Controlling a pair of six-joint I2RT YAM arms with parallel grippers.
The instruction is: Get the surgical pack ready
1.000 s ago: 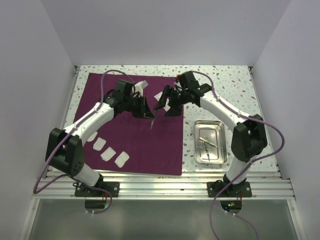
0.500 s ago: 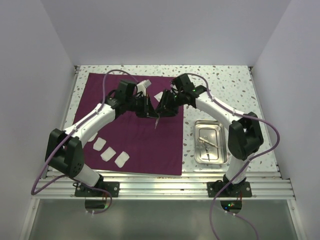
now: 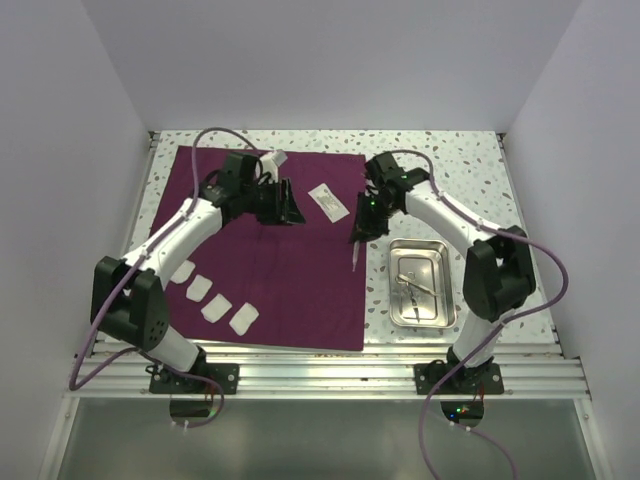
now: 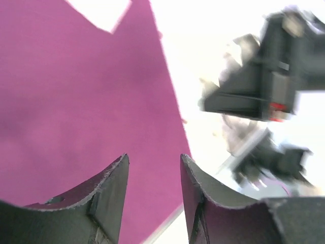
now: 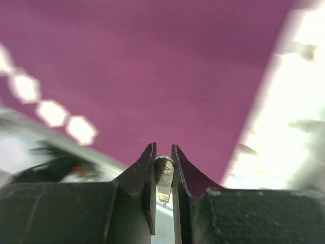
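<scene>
The deep-maroon cloth (image 3: 270, 270) of the surgical pack lies flat on the table. My right gripper (image 3: 361, 228) hovers over the cloth's right edge, shut on a thin metal instrument (image 3: 356, 254) that hangs down from it; in the right wrist view the steel end (image 5: 163, 175) sits clamped between the jaws of the right gripper (image 5: 162, 150). My left gripper (image 3: 292, 213) stands open and empty above the cloth's upper middle, as the left wrist view (image 4: 154, 160) confirms. The steel tray (image 3: 392, 290) with more instruments (image 3: 415, 280) sits right of the cloth. Several white pads (image 3: 215, 305) lie at the cloth's lower left.
A white packet (image 3: 327, 200) lies on the cloth between the two grippers. The white piece behind the left wrist is part of the left arm. White walls close in the speckled table (image 3: 450, 160) on three sides.
The instrument passed from the left gripper to the right. The left gripper opened and drew back left; the right gripper closed on the instrument and carried it right, toward the cloth's edge.
</scene>
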